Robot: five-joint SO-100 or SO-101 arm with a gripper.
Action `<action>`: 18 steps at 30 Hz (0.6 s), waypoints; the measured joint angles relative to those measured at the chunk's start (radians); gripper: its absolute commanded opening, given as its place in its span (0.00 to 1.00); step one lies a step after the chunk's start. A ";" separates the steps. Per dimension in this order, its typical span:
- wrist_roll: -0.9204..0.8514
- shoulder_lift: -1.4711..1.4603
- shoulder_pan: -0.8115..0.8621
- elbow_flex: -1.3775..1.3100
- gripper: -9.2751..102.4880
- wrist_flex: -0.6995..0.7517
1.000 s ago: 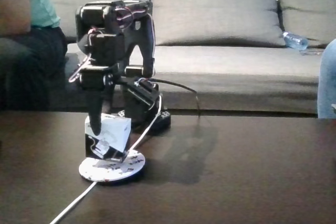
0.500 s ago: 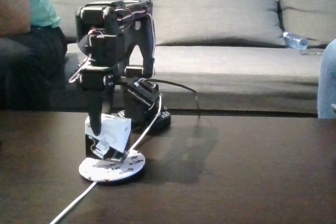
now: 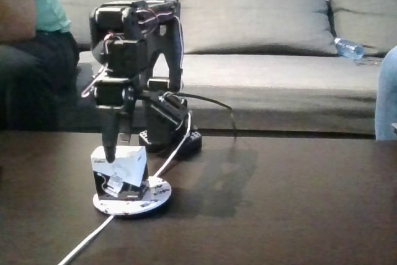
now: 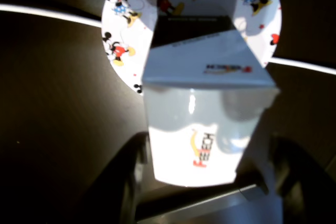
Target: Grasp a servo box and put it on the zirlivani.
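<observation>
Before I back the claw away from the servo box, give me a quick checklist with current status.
1. Servo box over the zirlivani: ok, it sits on the disc in the fixed view.
2. Box fully inside the disc rim: cannot tell; in the wrist view the box hides the near edge.
3. Box resting flat: cannot tell, it looks slightly tilted.
4. Claw released: ok, the fingers have opened.
5. White cable clear of the lift path: ok.

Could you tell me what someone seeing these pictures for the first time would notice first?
Probably the black arm's pincer standing over the servo box, which sits on the white round zirlivani near the dark table's left front. In the wrist view the disc shows bright cartoon mouse prints. Behind, a grey sofa holds a water bottle.
</observation>
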 measured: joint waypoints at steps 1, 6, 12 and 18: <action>0.000 0.005 0.000 0.000 0.34 0.008; 0.000 0.080 0.000 -0.060 0.34 0.147; 0.000 0.210 -0.002 -0.135 0.34 0.256; -0.003 0.342 0.000 -0.071 0.22 0.261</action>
